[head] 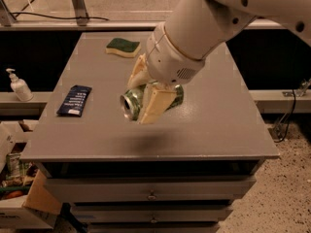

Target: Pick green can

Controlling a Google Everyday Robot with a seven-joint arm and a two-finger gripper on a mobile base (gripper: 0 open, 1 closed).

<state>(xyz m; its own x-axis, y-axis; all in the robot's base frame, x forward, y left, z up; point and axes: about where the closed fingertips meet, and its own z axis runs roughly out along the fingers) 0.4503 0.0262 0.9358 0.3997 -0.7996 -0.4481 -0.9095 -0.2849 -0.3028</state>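
The green can (133, 102) lies on its side in my gripper (144, 93), its silver end facing the camera. The gripper's pale fingers (154, 106) are shut on the can, one on each side. The can hangs clear above the grey table (214, 130), with its shadow on the tabletop below. My white arm comes in from the upper right and hides the can's middle.
A green-topped yellow sponge (123, 47) lies at the table's back left. A dark blue packet (74, 100) lies near the left edge. A white pump bottle (18, 85) stands on a shelf left of the table. Drawers sit below the tabletop.
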